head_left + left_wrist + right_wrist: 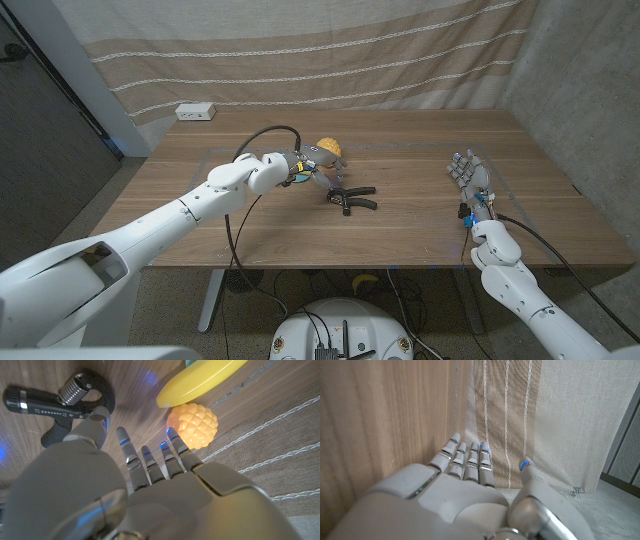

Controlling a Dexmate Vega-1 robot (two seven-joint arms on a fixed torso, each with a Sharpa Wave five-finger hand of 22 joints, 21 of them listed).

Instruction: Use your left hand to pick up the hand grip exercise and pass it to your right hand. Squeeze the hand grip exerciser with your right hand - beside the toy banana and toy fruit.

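Observation:
The black hand grip exerciser [351, 197] lies on the wooden table [400, 235] near its middle, its metal spring coil [75, 388] showing in the left wrist view. My left hand [300, 170] hovers just behind and left of it, fingers [150, 462] spread and holding nothing; its thumb [94, 425] is close to the exerciser [50, 404]. A yellow toy banana [200, 381] and an orange bumpy toy fruit [192, 425] lie just past the fingertips; the toy fruit [328, 150] sits behind the hand. My right hand [470, 178] stands at the right of the table, fingers [465, 462] extended, empty.
A white power strip [195, 112] lies at the table's back left edge. A black cable [262, 135] loops over my left wrist. A striped curtain [320, 50] hangs behind the table. Bare wood lies between the exerciser and my right hand.

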